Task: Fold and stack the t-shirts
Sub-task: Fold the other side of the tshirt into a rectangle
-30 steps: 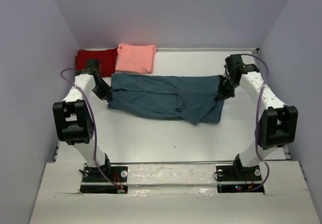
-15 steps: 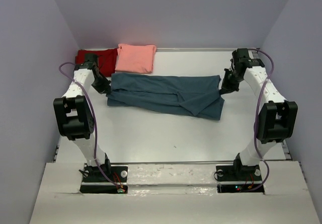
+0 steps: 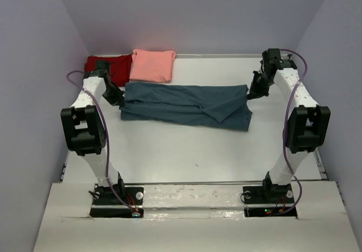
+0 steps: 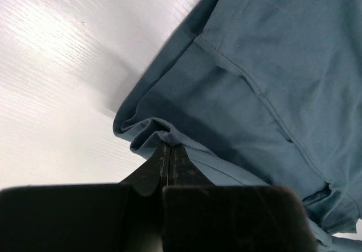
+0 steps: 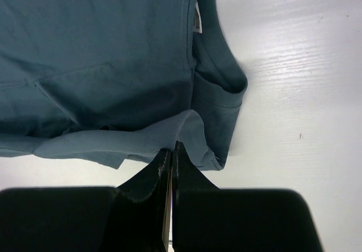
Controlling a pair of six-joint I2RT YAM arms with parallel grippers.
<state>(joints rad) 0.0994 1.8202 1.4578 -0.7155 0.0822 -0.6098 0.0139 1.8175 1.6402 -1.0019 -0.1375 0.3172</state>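
Left claw (image 4: pixel 169 148), right claw (image 5: pixel 171 148) pinch opposite ends of teal t-shirt (image 3: pixel 186 105)

From my feed the teal-blue t-shirt (image 3: pixel 186 105) is soft matt cloth with stitched seams — the salmon-pink t-shirt (image 3: pixel 153 65) and dark red t-shirt (image 3: pixel 121 68) look equally dull. The table (image 4: pixel 51 54) is white, smooth, faintly glossy with fine streaks; the left gripper (image 4: pixel 169 150) and right gripper (image 5: pixel 171 150) look matt black.
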